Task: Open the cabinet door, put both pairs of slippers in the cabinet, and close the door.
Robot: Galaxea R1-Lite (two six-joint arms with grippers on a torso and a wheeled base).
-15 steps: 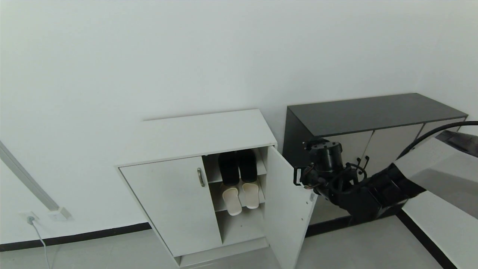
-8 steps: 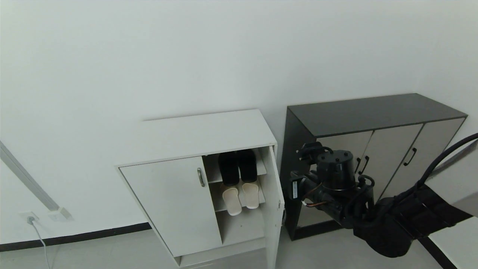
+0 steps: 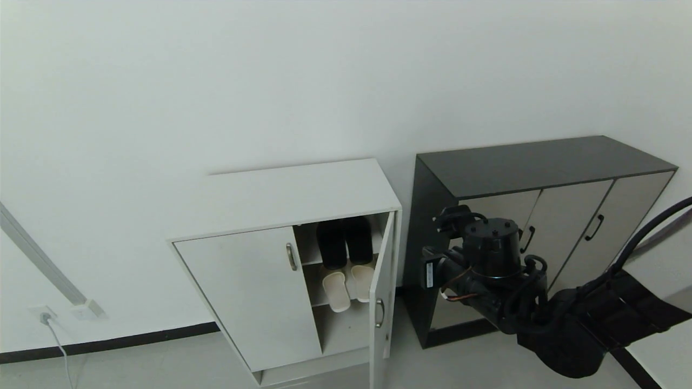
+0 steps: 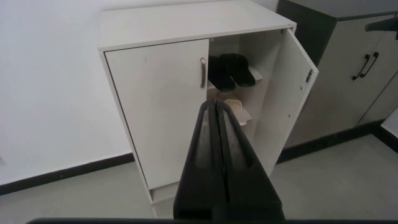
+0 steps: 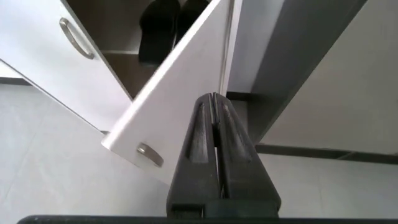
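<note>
The right gripper, fingers pressed together and empty, sits near the half-open cabinet door. Black slippers and white slippers rest on shelves inside the cabinet; the left gripper is likewise clenched

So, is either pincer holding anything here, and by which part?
Nothing is held: the left pincer and right pincer are both shut and empty, the right one near the white cabinet door.

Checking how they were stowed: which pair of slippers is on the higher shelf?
The black pair, on the top shelf of the white cabinet; the cream pair lies one shelf below it.
</note>
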